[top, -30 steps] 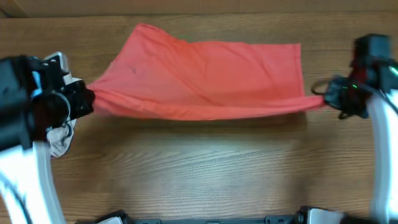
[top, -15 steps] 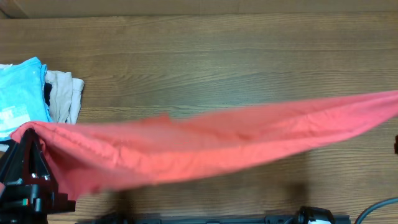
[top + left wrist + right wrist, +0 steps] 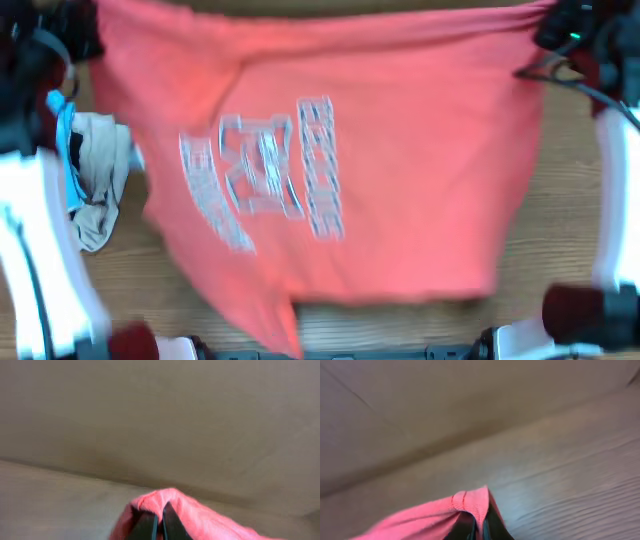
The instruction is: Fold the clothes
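Nearest, toward 6 o'clock in the overhead view: the loose lower edge of a coral-red short-sleeved cotton T-shirt (image 3: 400, 200), trailing to a blurred point near 7 o'clock. Cannot tell whether that edge rests on the brown wooden table (image 3: 565, 240) or hangs just above it.

At centre: white-and-dark chest lettering (image 3: 265, 175), face up and turned sideways.

At 9 o'clock, just beside the shirt's edge: a crumpled beige garment (image 3: 100, 195) with a sliver of light blue tee (image 3: 65, 125) against it, neither one gripped.

Farthest, at 11 o'clock: the left tool (image 3: 80, 25) clamped on one top corner of the shirt. At 1 o'clock: the right tool (image 3: 555, 30) clamped on a bottom hem corner. Borne out in both wrist views: dark fingers (image 3: 146, 527) pressed together, with a pinch of red fabric between them.

Changed within the last second: from a narrow bunched band stretched between the tools, through a low swing across the table, to a wide-open sheet carried to the far edge. Reads as a flick to open the shirt flat, print up. Puts the task, by this judgement, at spreading almost done and no fold yet made. Calls next for laying the far edge down taut before letting go. Risks a crease at the trailing 7 o'clock point.
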Controlling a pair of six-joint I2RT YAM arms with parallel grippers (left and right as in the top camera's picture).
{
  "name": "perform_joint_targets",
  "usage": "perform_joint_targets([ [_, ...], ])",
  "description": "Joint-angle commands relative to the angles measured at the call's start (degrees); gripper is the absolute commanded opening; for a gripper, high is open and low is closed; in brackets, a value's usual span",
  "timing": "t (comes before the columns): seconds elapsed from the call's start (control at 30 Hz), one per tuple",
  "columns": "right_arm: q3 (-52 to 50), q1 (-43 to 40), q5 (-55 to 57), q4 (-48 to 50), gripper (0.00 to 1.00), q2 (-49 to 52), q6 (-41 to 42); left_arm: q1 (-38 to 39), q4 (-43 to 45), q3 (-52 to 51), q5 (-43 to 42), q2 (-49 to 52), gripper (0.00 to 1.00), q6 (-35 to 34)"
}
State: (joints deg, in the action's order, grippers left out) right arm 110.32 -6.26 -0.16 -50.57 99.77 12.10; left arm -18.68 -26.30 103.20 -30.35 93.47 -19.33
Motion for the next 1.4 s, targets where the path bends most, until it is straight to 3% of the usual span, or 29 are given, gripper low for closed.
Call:
perform_joint_targets([
  [0.0,12.96,0.81,1.07,1.66,0.04,-3.65,3.04,-3.72,18.08,8.55,-21.05,5.29,0.04,-21.88],
  [0.1,27.19,0.81,2.69,-1.92,0.04,-4.72,2.91,-6.88,26.75,18.82,-23.28,4.94,0.04,-27.63],
  [0.2,37.55,0.81,4.92,-7.82,0.04,-5.14,2.67,-9.18,19.61,29.11,-28.72,3.67,0.04,-23.74],
  [0.27,41.42,0.79,5.18,-16.09,0.04,-5.14,2.71,-9.64,-5.35,37.07,-28.37,1.6,0.04,-8.68],
  [0.37,39.54,0.81,3.91,-23.93,0.04,-4.31,2.75,-6.32,-31.1,38.38,-19.12,0.59,0.04,7.69],
  [0.43,36.37,0.79,3.26,-31.45,0.04,-2.25,2.97,-2.08,-45.81,37.42,-10.91,1.38,0.04,16.55],
  [0.57,27.19,0.79,4.87,-40.39,0.04,3.21,2.93,7.17,-62.27,30.93,4.11,5.01,0.04,23.82],
  [0.77,4.9,0.74,6.69,-37.44,0.04,9.94,2.71,13.81,-61.99,9.9,17.57,13.22,0.04,23.56],
  [1.0,-15.85,-1.46,13.42,-31.1,0.04,10.95,3.61,12.17,-57.86,-4.85,19.3,25.83,0.04,21.64],
  [1.1,-17.33,-4.28,13.4,-32.87,0.04,10.93,4.7,10.47,-58.77,-5.75,26.01,27.93,0.04,16.48],
  [1.23,-17.33,-7.45,13.44,-36.15,0.04,9.53,5.99,5.46,-59.82,-5.75,33.79,23.23,0.04,8.48],
  [1.37,-17.33,-8.98,12.98,-38.56,0.04,8.37,7.1,0.76,-59.95,-5.77,29.83,18.08,0.04,8.2],
])
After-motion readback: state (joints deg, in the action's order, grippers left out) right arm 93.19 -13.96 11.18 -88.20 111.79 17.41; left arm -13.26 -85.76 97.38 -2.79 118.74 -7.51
